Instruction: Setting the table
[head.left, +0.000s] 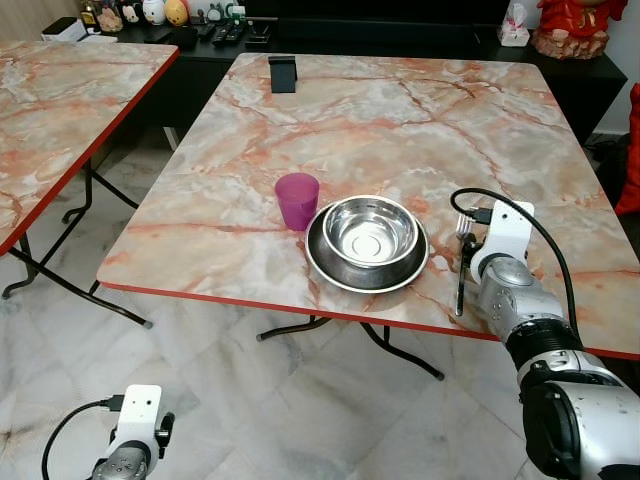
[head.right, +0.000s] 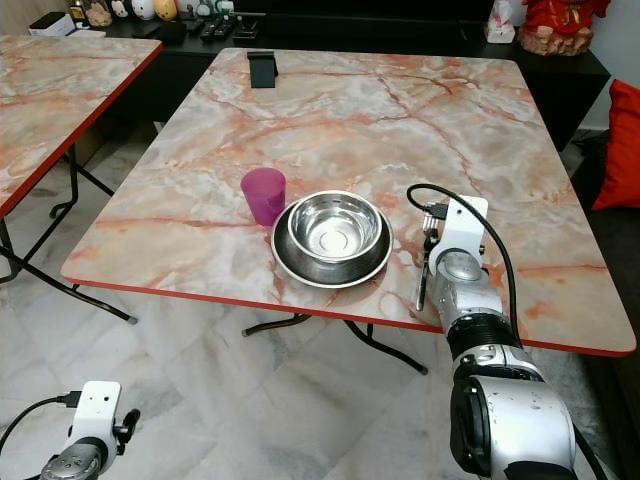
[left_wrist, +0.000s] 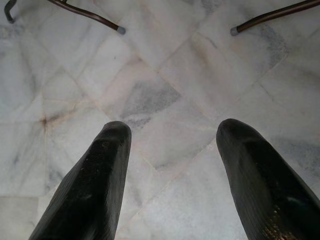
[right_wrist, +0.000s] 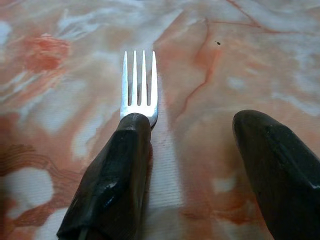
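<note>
Head views: worktop (head.left: 400, 110), rectangular slab in pink-and-cream marble pattern with red edging, on thin dark metal legs; a second worktop (head.left: 60, 110) of the same finish stands to the left, well apart. Near the front edge sits a polished steel bowl (head.left: 368, 232), round and deep, nested in a wider steel plate (head.left: 325, 268); a translucent purple plastic cup (head.left: 297, 200), tapered and upright, stands just beside the plate's left rim. A small black stand (head.left: 283, 73) sits at the far edge. The silver right arm reaches up over the front edge, its white wrist block and black cable above the worktop right of the bowl; the fork (head.left: 463, 232) lies flat there, tines pointing away. The left arm hangs low over the pale marble floor (head.left: 260, 400). No legible writing. Left wrist view: left pincer (left_wrist: 170, 150), two matte black fingers spread apart above grey-veined floor tiles, holding nothing. Right wrist view: right pincer (right_wrist: 195, 150), fingers parted, one finger (right_wrist: 112, 185) overlapping the fork's handle, four steel tines showing; whether it touches cannot be told.
</note>
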